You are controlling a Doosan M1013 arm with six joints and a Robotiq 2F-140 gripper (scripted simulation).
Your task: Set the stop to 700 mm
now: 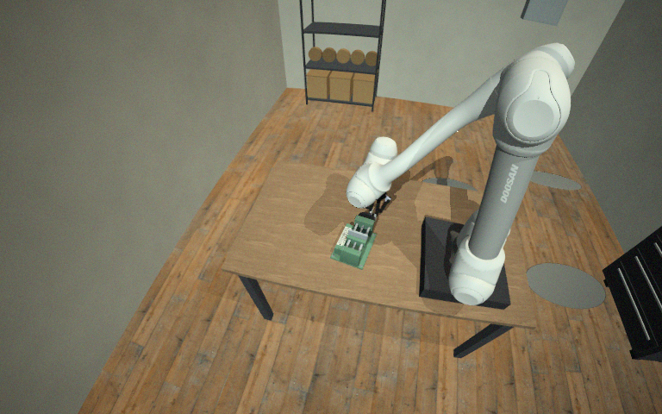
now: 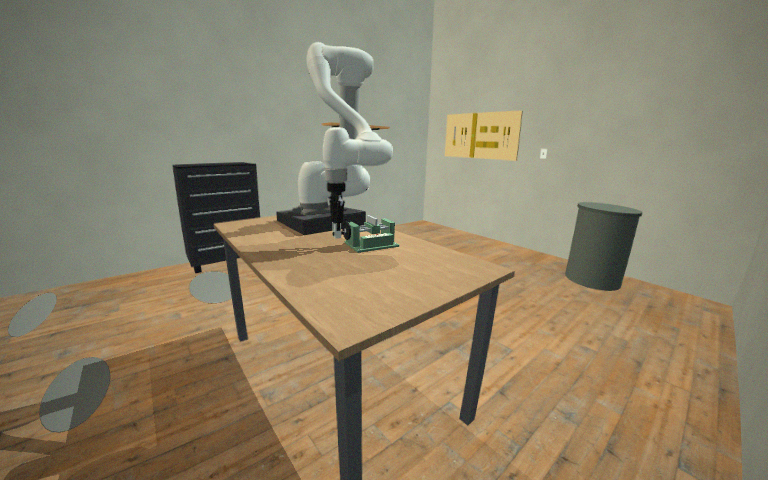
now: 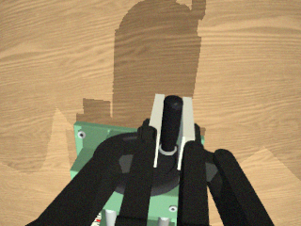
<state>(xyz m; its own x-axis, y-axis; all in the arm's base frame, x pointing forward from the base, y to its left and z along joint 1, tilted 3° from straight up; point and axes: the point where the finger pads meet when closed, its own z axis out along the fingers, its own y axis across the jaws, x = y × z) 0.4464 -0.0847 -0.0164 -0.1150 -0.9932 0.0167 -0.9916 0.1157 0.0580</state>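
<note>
- Handwheel (image 1: 365, 215) (image 2: 347, 232) (image 3: 152, 185) sits at the near-arm end of the green stop unit (image 1: 352, 253) (image 2: 376, 243) (image 3: 165, 205), which rests on the wooden surface (image 1: 288, 219) (image 2: 362, 294) (image 3: 254, 71).
- Gripper (image 1: 374, 213) (image 2: 337, 233) (image 3: 172, 109) is clenched on the wheel's black crank handle (image 3: 172, 118), one pale pad along each side.
- Cranking looks to be the step in hand; the fingertips should follow the handle's circle, staying square to it (a straight tug would probably bind it).
- Slow turns near 700 mm seem wise, since I can't read the scale (image 1: 344, 235) from where I stand.
- Only then should the fingers spread, without nudging the wheel.
</note>
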